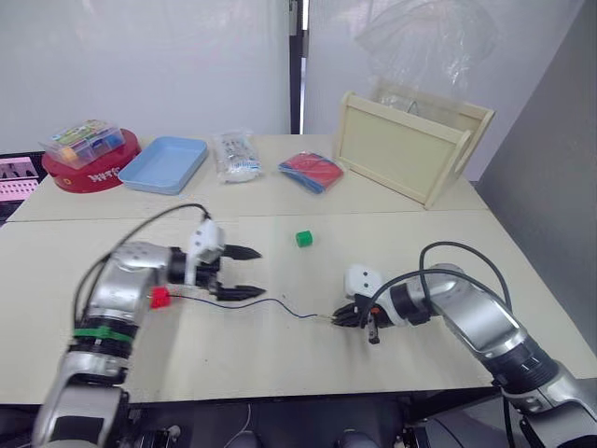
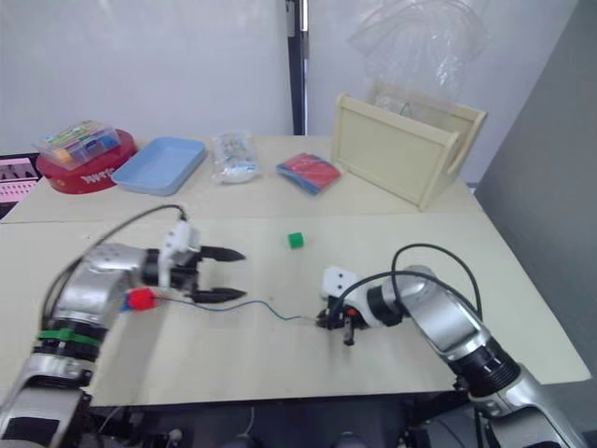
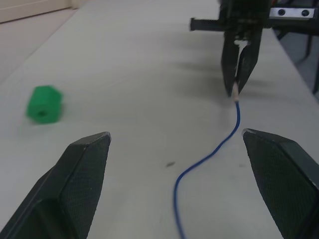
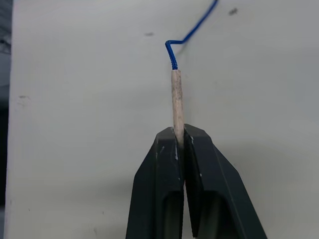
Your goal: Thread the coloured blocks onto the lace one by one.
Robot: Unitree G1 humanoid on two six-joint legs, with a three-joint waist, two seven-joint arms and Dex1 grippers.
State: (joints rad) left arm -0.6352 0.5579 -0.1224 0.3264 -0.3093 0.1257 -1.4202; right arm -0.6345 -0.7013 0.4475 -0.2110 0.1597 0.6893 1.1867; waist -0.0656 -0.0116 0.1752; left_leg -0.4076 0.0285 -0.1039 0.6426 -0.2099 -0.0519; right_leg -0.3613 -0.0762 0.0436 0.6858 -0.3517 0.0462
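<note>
A thin dark blue lace (image 1: 280, 303) lies across the near table. My right gripper (image 4: 178, 133) is shut on its pale stiff tip (image 4: 176, 99), low over the table; this gripper (image 1: 342, 317) is at centre right. My left gripper (image 1: 261, 273) is open with nothing between its fingers, and the lace (image 3: 219, 147) runs out beneath them. A red block (image 1: 159, 298) sits at the lace's other end, beside the left wrist. I cannot tell whether it is threaded. A green block (image 1: 303, 239) lies loose further back, between the two grippers.
At the back left a red round tin (image 1: 93, 173) carries a clear box of coloured pieces. A light blue tray (image 1: 166, 164), a clear bag (image 1: 235, 154) and a red-and-blue packet (image 1: 311, 171) lie along the back. A pale wooden crate (image 1: 410, 145) stands at the back right.
</note>
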